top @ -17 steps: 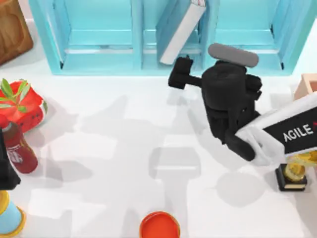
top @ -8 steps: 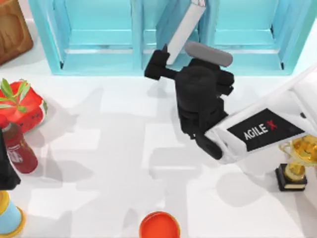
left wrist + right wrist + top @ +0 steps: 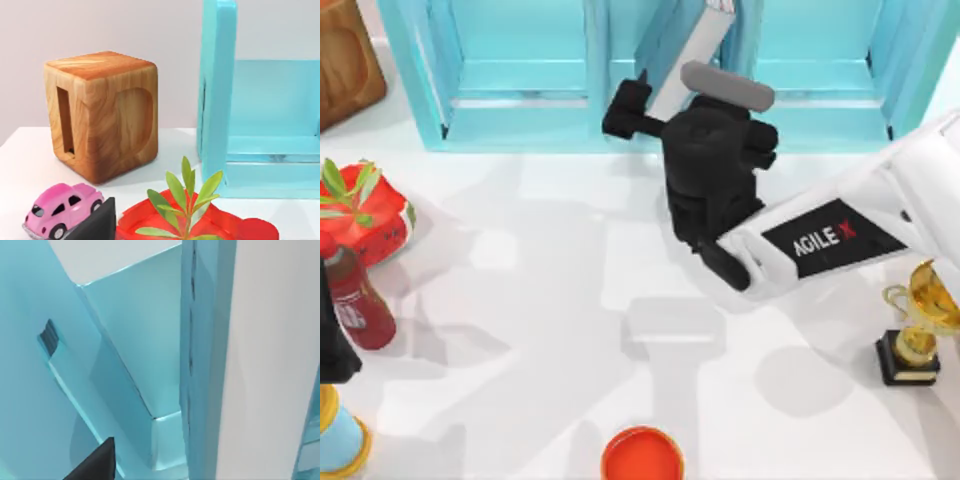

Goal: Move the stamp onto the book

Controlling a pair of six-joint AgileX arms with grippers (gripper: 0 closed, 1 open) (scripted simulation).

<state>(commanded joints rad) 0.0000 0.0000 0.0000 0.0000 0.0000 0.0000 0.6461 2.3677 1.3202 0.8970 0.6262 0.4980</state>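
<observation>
The book (image 3: 672, 38), teal-blue with white page edges, leans tilted in the middle bay of the shelf. My right gripper (image 3: 642, 100) is at the book's lower end, open, with one black finger (image 3: 623, 108) on the book's left side. Up close in the right wrist view, the book's white page edge (image 3: 265, 365) and teal cover (image 3: 199, 360) stand beside a dark fingertip (image 3: 95, 464). The stamp is out of view. My left gripper (image 3: 330, 348) stays parked at the table's left edge, open.
A light blue shelf unit (image 3: 520, 112) spans the back. On the left are a wooden block (image 3: 345, 60), a red leafy container (image 3: 365, 212), a dark red bottle (image 3: 355, 302) and a pink toy car (image 3: 62, 210). An orange-red disc (image 3: 642, 455) lies in front, a gold trophy (image 3: 918, 325) at the right.
My right arm has swung left and back toward the shelf, bringing its gripper from the open table up to the book's lower end. The left arm has not moved.
</observation>
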